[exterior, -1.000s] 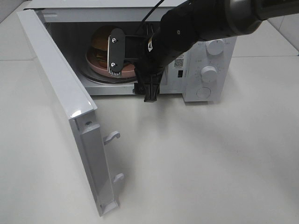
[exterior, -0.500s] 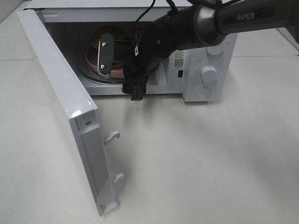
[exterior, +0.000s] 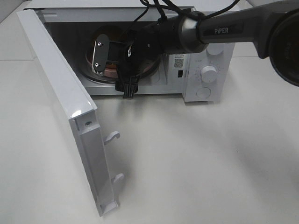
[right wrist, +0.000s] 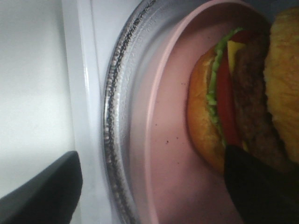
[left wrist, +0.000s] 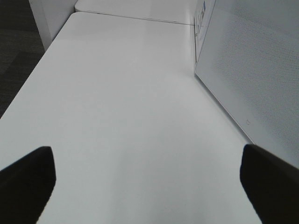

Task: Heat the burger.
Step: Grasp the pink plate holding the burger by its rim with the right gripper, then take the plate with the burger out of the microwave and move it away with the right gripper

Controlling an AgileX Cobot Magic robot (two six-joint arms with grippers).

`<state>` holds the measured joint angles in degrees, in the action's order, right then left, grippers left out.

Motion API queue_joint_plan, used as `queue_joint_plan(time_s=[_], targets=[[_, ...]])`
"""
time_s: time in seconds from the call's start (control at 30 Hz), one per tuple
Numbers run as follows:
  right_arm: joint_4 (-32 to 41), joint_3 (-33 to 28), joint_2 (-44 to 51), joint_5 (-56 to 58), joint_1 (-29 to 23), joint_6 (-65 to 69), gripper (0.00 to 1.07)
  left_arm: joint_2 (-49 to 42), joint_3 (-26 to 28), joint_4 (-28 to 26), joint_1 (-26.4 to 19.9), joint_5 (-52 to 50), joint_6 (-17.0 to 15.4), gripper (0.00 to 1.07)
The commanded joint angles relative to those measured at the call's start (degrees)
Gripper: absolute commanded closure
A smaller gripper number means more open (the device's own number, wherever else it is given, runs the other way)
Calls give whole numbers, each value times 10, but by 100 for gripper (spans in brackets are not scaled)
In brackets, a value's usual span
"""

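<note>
**Right gripper inside microwave, burger on plate on turntable**

Right gripper point(exterior: 112, 63) sits in the microwave point(exterior: 205, 65) opening, arm reaching in from the right. Wrist view shows both finger tips spread wide, one out over the microwave's front sill, the other right by the burger point(right wrist: 238, 102). Nothing between them, so open, not holding. Whether that finger touches the bun, cannot tell.

Burger lies on the pink plate point(right wrist: 173, 154), toward the plate's far side from the camera; layers visible: bun, lettuce, red slice, cheese, patty. Plate rests on the glass turntable point(right wrist: 117, 140). In the high view the burger is mostly hidden behind the gripper; only bun point(exterior: 110, 37) and plate rim point(exterior: 140, 72) peek out on the cavity's left half.

Left gripper point(left wrist: 145, 186): just two dark finger tips set wide apart at the frame edge, over bare white table point(left wrist: 117, 116), beside the door point(exterior: 60, 93). Open, empty, well apart from the burger.

Step, as judged: placing looks done, load is inside. Next move calls for pulling the right arm straight out toward the near side without dragging plate or burger, then swinging the door shut (it stands wide open on the left) and turning a knob point(exterior: 209, 73).
</note>
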<state>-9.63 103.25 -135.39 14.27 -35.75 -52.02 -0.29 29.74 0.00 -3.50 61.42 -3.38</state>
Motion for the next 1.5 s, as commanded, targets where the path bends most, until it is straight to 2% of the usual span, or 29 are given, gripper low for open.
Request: queue_joint_plan(time_s=[0.03, 0.13, 0.2, 0.3, 0.53, 0.73, 0.8, 0.83, 0.87, 0.9, 0.93, 0.97, 1.0, 1.03, 1.07, 1.1, 1.13, 1.17, 1.5], targets=[[22, 9, -12, 10, 4, -3, 26, -5, -1, 0, -1, -1, 1, 7], [28, 9, -15, 13, 4, -9, 26, -5, -1, 0, -1, -1, 1, 7], [60, 9, -22, 18, 4, -38, 28, -5, -1, 0, -1, -1, 1, 7], [65, 9, -23, 18, 4, -45, 28, -5, -1, 0, -1, -1, 1, 7], [132, 9, -26, 49, 6, -116, 32, -5, -1, 0, -1, -1, 1, 7], [140, 9, -26, 50, 6, -119, 32, -5, -1, 0, -1, -1, 1, 7], [140, 9, -26, 63, 6, -130, 44, -5, -1, 0, -1, -1, 1, 7], [140, 9, -26, 63, 6, -130, 44, -5, -1, 0, -1, -1, 1, 7], [140, 9, -25, 68, 6, -132, 50, -5, -1, 0, -1, -1, 1, 7], [139, 9, -22, 76, 6, -133, 62, -5, -1, 0, -1, -1, 1, 7], [139, 9, -22, 76, 6, -133, 62, -5, -1, 0, -1, -1, 1, 7], [139, 9, -18, 84, 6, -133, 78, -5, -1, 0, -1, -1, 1, 7], [139, 9, -18, 84, 6, -133, 78, -5, -1, 0, -1, -1, 1, 7], [139, 9, -15, 89, 6, -131, 87, -5, -1, 0, -1, -1, 1, 7], [139, 9, -10, 100, 6, -129, 100, -5, -1, 0, -1, -1, 1, 7], [139, 9, -10, 100, 6, -129, 100, -5, -1, 0, -1, -1, 1, 7], [139, 9, -8, 107, 5, -129, 106, -5, -1, 0, -1, -1, 1, 7], [139, 9, -5, 124, 3, -129, 107, -5, -1, 0, -1, -1, 1, 7], [143, 9, 2, 197, 1, -207, 107, -5, -1, 0, -1, -1, 1, 7]])
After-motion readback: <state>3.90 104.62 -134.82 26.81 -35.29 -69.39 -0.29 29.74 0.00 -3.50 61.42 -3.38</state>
